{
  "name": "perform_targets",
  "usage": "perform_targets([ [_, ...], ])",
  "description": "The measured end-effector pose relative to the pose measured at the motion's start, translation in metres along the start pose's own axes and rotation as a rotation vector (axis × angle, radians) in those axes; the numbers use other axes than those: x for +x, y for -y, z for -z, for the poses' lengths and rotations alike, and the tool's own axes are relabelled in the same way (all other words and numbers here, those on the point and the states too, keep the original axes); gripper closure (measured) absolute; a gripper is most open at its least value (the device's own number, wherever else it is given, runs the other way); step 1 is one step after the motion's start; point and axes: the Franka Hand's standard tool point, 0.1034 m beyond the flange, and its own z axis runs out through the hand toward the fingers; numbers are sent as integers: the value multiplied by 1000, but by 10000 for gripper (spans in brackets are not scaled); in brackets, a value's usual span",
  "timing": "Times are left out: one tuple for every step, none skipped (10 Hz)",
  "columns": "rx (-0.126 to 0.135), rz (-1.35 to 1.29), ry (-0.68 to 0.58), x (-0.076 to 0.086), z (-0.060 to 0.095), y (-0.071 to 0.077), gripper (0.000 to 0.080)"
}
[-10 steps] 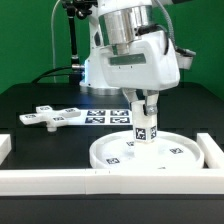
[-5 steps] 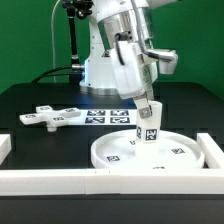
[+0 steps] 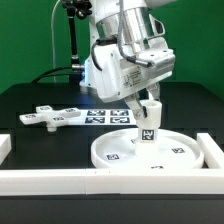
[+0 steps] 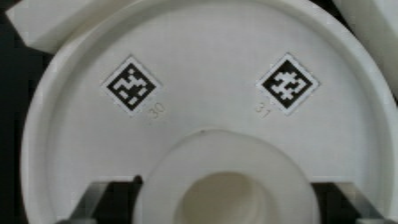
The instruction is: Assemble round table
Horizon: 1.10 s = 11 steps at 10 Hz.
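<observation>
The large white rimmed disc [image 3: 150, 150] lies on the black table in the exterior view's right half; in the wrist view its tagged face [image 4: 196, 90] fills the picture. My gripper [image 3: 146, 108] is shut on the short cylindrical post [image 3: 147, 124], which stands upright on the disc's middle. In the wrist view the post's hollow end [image 4: 219, 190] sits between my dark fingers [image 4: 111, 196]. The flat cross-shaped piece [image 3: 50, 117] lies on the table toward the exterior view's left.
The marker board [image 3: 105, 117] lies flat behind the disc. Long white border rails run along the front [image 3: 60, 181] and the exterior view's right [image 3: 214, 150]. The arm's base [image 3: 98, 70] stands behind.
My wrist has turned and swung, and the post has turned and shifted slightly toward the exterior view's right over the disc. The gripper stays shut on it.
</observation>
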Motion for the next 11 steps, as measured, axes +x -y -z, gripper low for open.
perform_targets([
  [-5,43,-2,0,0,0,306],
  [-26,155,-5,2,3,1,198],
  [-77,253,-12,1,6,-2,198],
  [-114,354,-18,-4,9,-1,159],
  [-100,425,-16,-3,9,2,159],
  [-102,498,-14,-2,8,1,151],
  [-103,563,-11,-2,8,1,151],
  [-104,612,-8,-2,8,1,151],
  [-105,713,-4,-2,8,1,151],
  [-119,835,-11,-1,8,0,151],
  [-148,994,-33,0,7,-2,151],
])
